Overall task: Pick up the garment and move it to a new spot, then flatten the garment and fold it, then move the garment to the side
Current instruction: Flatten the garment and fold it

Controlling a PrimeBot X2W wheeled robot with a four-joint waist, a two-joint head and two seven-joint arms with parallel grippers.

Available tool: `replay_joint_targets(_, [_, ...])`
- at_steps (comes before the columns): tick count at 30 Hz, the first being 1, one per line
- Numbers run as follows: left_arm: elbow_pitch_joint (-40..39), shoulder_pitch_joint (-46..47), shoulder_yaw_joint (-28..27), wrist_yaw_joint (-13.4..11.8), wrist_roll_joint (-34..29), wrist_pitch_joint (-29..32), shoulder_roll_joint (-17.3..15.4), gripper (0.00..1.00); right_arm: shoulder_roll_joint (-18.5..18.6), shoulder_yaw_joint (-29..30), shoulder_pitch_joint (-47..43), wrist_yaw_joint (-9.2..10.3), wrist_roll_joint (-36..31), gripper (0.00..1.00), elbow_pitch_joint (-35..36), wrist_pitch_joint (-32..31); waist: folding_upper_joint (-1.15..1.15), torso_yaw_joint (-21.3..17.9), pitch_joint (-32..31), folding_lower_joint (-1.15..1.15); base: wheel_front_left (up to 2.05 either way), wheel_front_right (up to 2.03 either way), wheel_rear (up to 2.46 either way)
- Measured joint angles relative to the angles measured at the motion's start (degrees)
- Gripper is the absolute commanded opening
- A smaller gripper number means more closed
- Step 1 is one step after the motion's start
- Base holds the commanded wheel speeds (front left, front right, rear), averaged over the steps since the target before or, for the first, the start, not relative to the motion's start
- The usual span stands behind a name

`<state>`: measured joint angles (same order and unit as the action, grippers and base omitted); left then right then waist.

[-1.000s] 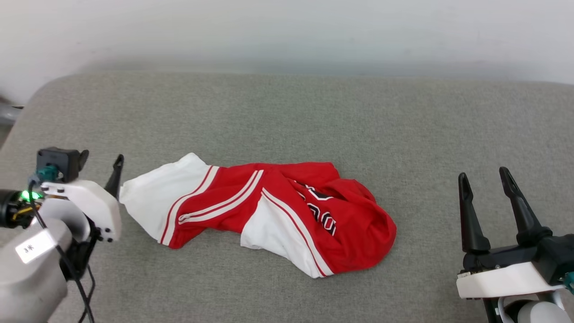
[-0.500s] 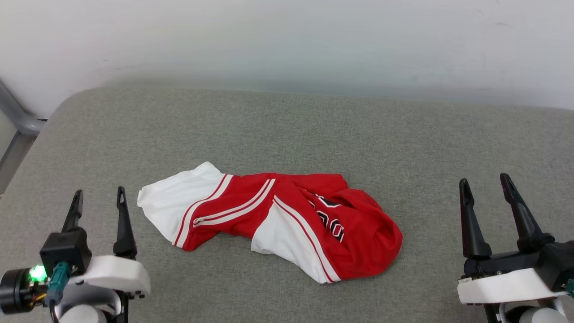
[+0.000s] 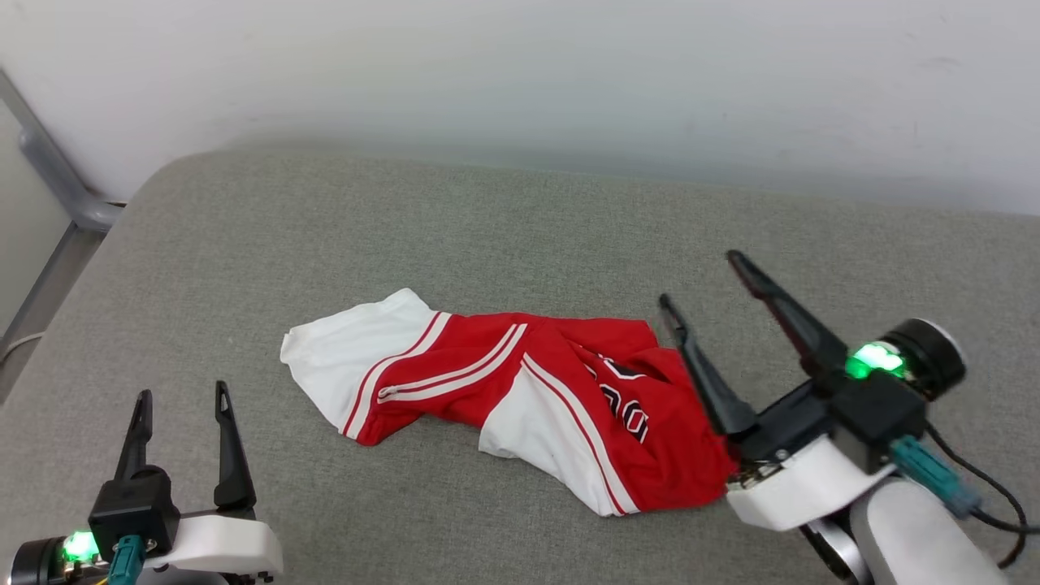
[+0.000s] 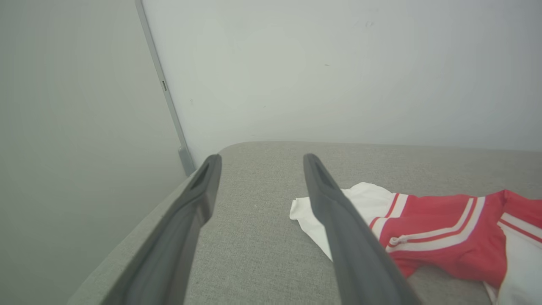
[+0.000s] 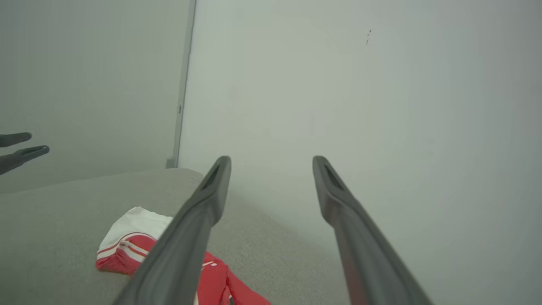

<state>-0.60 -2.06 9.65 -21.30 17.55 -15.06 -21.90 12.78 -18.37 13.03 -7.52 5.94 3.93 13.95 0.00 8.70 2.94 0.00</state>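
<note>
1. Head view: a grey padded surface meets a pale wall; the crumpled garment lies mid-surface, lettering half hidden in folds; the right gripper, spread wide and empty, overlaps its red end; the left gripper, likewise spread, sits apart.
2. Left wrist view: garment cut off at right.
3. Right wrist view: garment low, partly behind a finger.

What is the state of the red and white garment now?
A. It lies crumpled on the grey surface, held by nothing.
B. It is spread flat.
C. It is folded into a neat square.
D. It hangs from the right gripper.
A: the garment lies bunched on the grey surface, while the left gripper and the right gripper are open and empty.
</note>
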Motion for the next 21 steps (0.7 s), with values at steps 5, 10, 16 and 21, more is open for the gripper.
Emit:
replay_joint_targets(5, [0.2,-0.4,-2.3,2.7,-2.8,0.0,2.9,1.0,7.9,-15.1,8.2,0.0,6.8,1.0,-0.1,-11.1,0.0,0.9,0.4,0.0,0.0,0.0,0.0])
replay_joint_targets(10, [0.4,-0.5,-3.9,4.8,-5.1,0.0,5.4,1.0,15.7,-29.6,16.9,-0.01,15.5,1.0,1.1,-24.6,0.0,1.7,1.0,0.0,0.0,0.0,0.0])
replay_joint_targets(16, [0.6,-0.4,-5.7,6.8,-7.3,0.0,7.9,1.0,23.2,-42.6,24.4,-0.01,22.9,1.0,1.7,-37.3,0.0,2.7,2.3,0.0,0.0,0.0,0.0])
replay_joint_targets(21, [0.5,-0.2,-6.8,8.2,-8.8,0.0,10.0,1.0,26.7,-50.6,28.6,-0.01,26.9,1.0,0.9,-43.6,0.0,3.3,4.0,0.01,0.0,0.0,0.0])
